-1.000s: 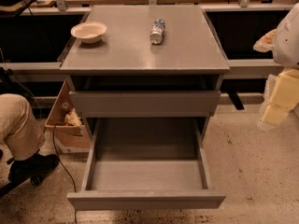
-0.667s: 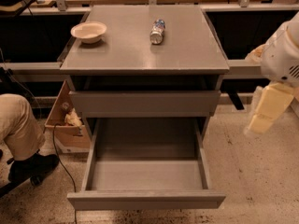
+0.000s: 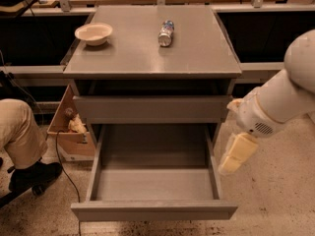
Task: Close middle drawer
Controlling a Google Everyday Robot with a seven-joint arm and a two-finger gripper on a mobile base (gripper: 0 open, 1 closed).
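Cream-coloured gripper [image 3: 235, 155], on a white rounded arm [image 3: 280, 100] entering from the right; hangs tip-down, carrying nothing; whether it is spread or pressed together cannot be told. It sits just beside the right wall of the middle drawer [image 3: 153, 211], outside the tray and towards its rear half; contact with that wall cannot be confirmed.

Middle drawer: matte grey, pulled far out towards the camera; long rectangular tray, flat handle-less front, nothing visible inside; it lies to the left of and below the gripper.

Upper drawer [image 3: 152, 109]: same grey, plain front, standing slightly proud of the cabinet.

Cabinet top [image 3: 206, 53]: smooth grey slab; bears a shallow pale bowl [image 3: 93, 33] at the left rear and a small can [image 3: 166, 32] lying on its side (blue-and-white label) near the middle.

Cardboard box [image 3: 63, 124]: open, on the speckled floor [image 3: 275, 200] left of the cabinet; a seated person's beige trouser leg [image 3: 19, 132] and dark shoe [image 3: 32, 175] beside it.
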